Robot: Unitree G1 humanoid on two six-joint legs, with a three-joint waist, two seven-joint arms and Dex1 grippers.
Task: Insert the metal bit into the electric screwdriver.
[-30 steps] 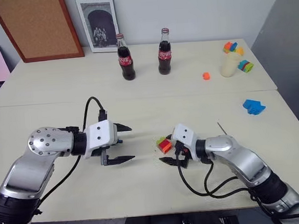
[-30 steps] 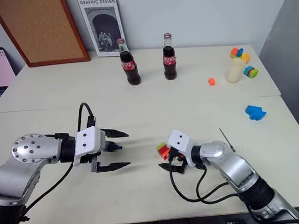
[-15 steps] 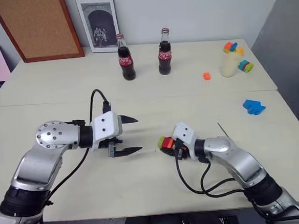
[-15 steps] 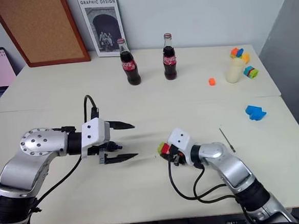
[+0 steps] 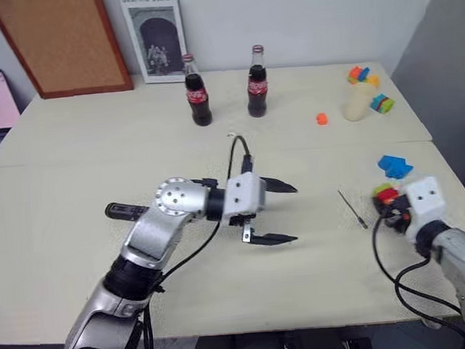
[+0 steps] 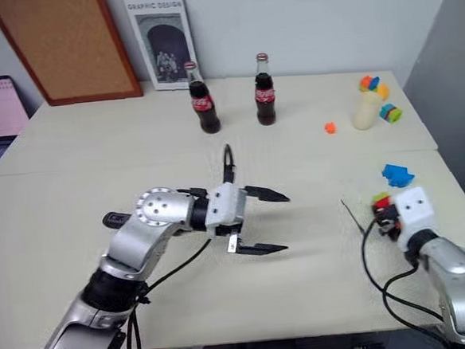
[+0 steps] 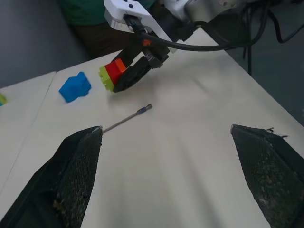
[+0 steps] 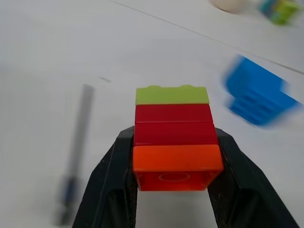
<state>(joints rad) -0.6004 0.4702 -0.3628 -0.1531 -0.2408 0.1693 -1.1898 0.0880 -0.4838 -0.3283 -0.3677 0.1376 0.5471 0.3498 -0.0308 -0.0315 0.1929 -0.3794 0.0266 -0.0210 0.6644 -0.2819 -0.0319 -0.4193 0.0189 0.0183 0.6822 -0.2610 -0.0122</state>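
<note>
The metal bit lies bare on the table, a thin dark rod, also seen in the left wrist view. A slim black cylinder end pokes out from behind my left forearm; it looks like the electric screwdriver, mostly hidden. My left gripper hovers open and empty over the table's middle, pointing right toward the bit. My right gripper is just right of the bit, shut on a stack of green, red and orange bricks.
Two cola bottles stand at the back. A blue brick lies just beyond the right gripper. An orange piece and a cream cup with coloured bricks sit back right. The table's right edge is close.
My right gripper closed on the brick stack and swung with it from the middle to the right side. My left arm moved right to the table's middle, still open.
</note>
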